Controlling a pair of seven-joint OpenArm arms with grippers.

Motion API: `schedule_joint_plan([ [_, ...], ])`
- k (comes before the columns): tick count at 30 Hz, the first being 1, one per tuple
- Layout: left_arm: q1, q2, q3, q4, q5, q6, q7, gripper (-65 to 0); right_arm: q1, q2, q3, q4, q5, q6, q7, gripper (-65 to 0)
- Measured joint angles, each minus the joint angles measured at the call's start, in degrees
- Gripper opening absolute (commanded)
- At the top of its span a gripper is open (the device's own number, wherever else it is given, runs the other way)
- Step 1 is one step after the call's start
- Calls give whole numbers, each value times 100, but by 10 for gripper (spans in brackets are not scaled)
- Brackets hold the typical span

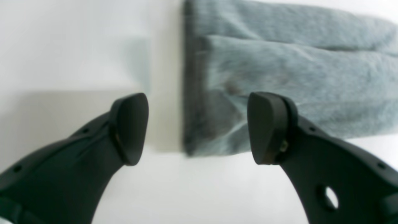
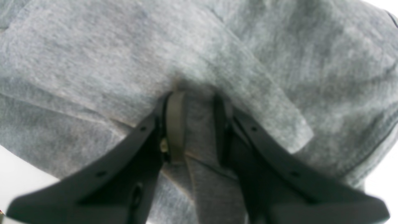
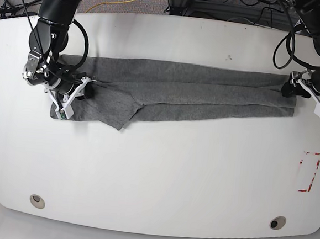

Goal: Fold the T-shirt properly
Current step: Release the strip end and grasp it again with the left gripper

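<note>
The white counter (image 3: 155, 174) is seen whole only in the base view, and on it the T-shirt (image 3: 178, 93) is laid as a long narrow band across the far half, folded lengthwise. A red marking (image 3: 309, 171) near the counter's edge and two round holes (image 3: 37, 201) in the near edge are shown in this view alone.

In the left wrist view the hem end of the T-shirt (image 1: 279, 77) is seen flat, in layers, with the left claw (image 1: 199, 129) standing wide apart just over its corner; nothing is held.

In the right wrist view the right claw (image 2: 196, 124) is seen clamped on a raised fold of the grey cloth (image 2: 199, 56), which the base view shows at the band's left end in the picture.
</note>
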Motion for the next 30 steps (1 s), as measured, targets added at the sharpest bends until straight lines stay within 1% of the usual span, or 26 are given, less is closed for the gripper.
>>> schedule_joint_plan([
  [10,-33,238,157,-2,-92,0,-46,-192,4,2,7,-2,2,0,0,-504],
  [12,-31,243,157,-2,-98,0,-50,-214,4,0,7,-2,0,0,-2,-504],
  [14,-33,240,157,-2,-85,0,-48,-300,4,0,7,-2,0,-2,-2,-504],
  [17,-17,245,157,-2,-4,0,-31,-519,4,0,7,-2,0,0,0,-504],
  [19,-4,256,157,-4,-7,0,0,-615,4,0,7,-2,0,0,0,-504],
  [20,-2,262,160,-4,-13,0,-2,-632,4,0,7,-2,0,0,0,-504],
  [27,9,273,173,76,-4,0,0,-624,4,-2,7,-2,0,0,2,-504],
  [30,87,286,221,608,46,2,28,-624,2,-2,7,0,2,0,0,-504],
])
